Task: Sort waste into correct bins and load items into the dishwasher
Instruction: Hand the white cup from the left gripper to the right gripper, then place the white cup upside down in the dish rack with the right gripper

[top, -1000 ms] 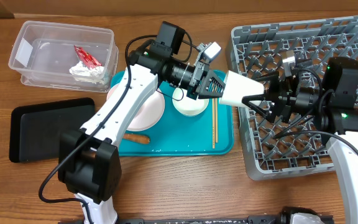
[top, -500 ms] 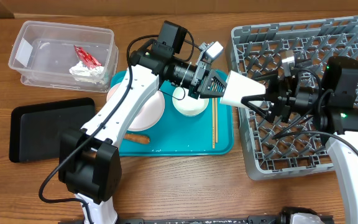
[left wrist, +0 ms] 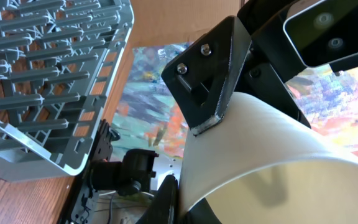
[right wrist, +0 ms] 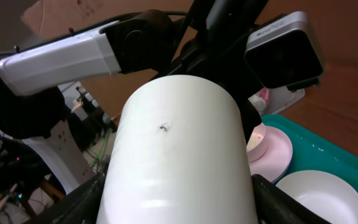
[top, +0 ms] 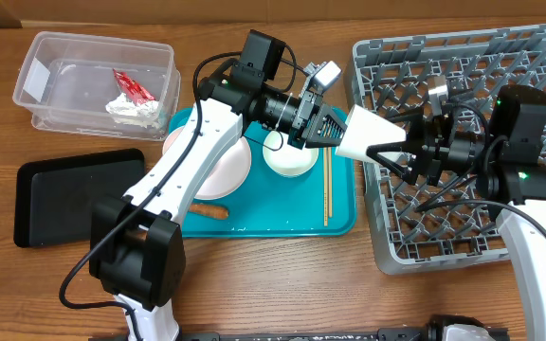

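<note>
— Grasping what?
— White cup (top: 368,134), clenched at its rim by the left claw (top: 335,131), aloft over the teal tray's (top: 282,216) right edge. Flanked by the right claw (top: 398,142); cannot tell whether clamped.
— Changed?
— No: held still since a second ago. Handover unfinished, so not yet into the dishwasher (top: 463,43) right of the tray.
— Counts?
— On the tray: one plate (top: 218,172), two bowls (top: 292,163), two chopsticks (top: 328,189), one carrot (top: 209,210). Left of it: one wrapper (top: 131,85), one tissue (top: 133,109), inside the clear tub (top: 93,43).

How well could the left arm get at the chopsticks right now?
Probably not yet: the left gripper grips the white cup. Otherwise the chopsticks lie uncovered on the teal tray, just below.
</note>
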